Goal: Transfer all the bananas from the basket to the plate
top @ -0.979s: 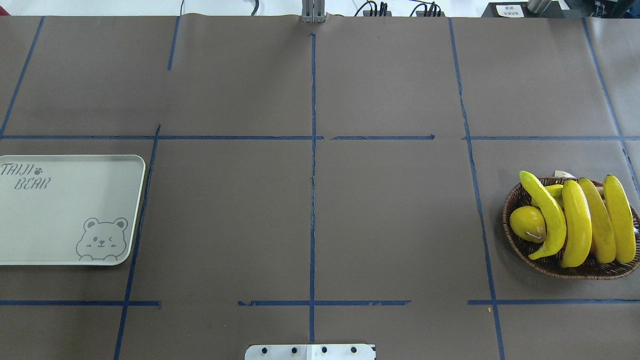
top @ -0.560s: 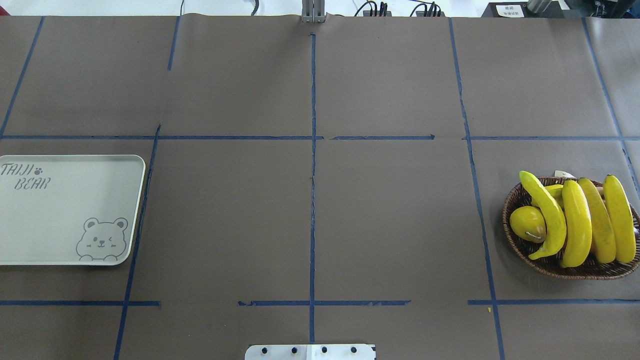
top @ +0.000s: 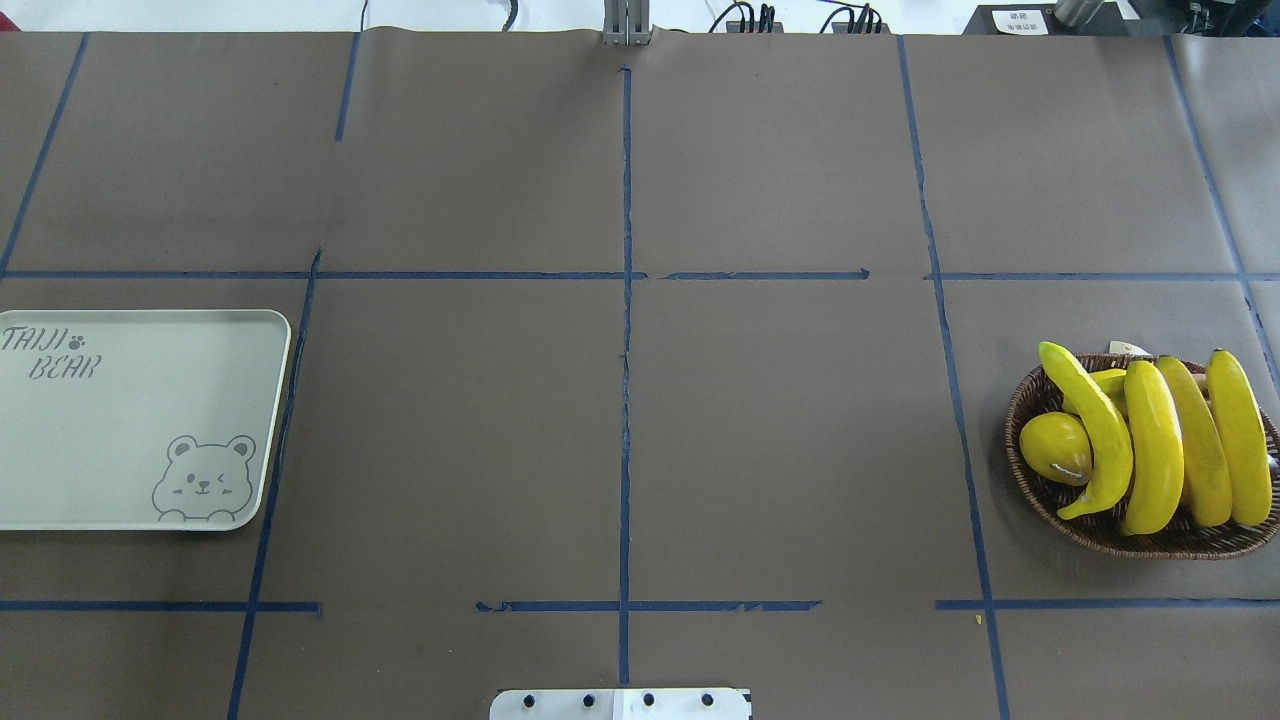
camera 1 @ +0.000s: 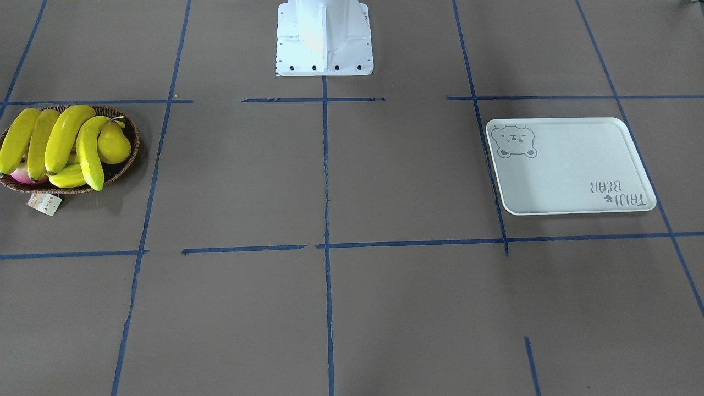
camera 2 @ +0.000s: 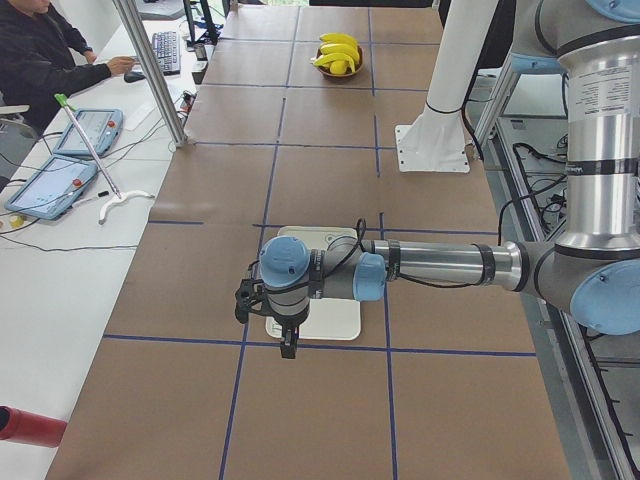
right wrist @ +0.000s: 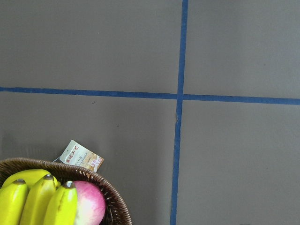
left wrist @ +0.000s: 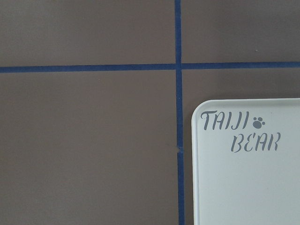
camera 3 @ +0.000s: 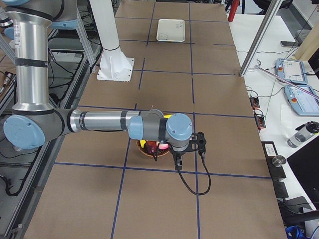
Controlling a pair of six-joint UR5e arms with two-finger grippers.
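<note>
Four long yellow bananas (top: 1155, 445) lie side by side in a brown wicker basket (top: 1020, 400) at the table's right. They also show in the front view (camera 1: 63, 137) and at the lower left of the right wrist view (right wrist: 42, 201). The plate (top: 130, 420), a pale tray with a bear face and "TAIJI BEAR" lettering, lies empty at the left; one corner of it shows at the lower right of the left wrist view (left wrist: 243, 178). My left gripper (camera 2: 289, 347) hangs over the plate's far end. My right gripper (camera 3: 177, 163) hangs beside the basket. I cannot tell whether either is open or shut.
A yellow pear (top: 1055, 448), a shorter yellow banana (top: 1108, 385) and a pink fruit (right wrist: 91, 204) share the basket. A paper tag (right wrist: 82, 157) lies beside its rim. The robot's white base (camera 1: 324, 38) stands at the table's near-middle edge. Blue tape lines grid the brown table.
</note>
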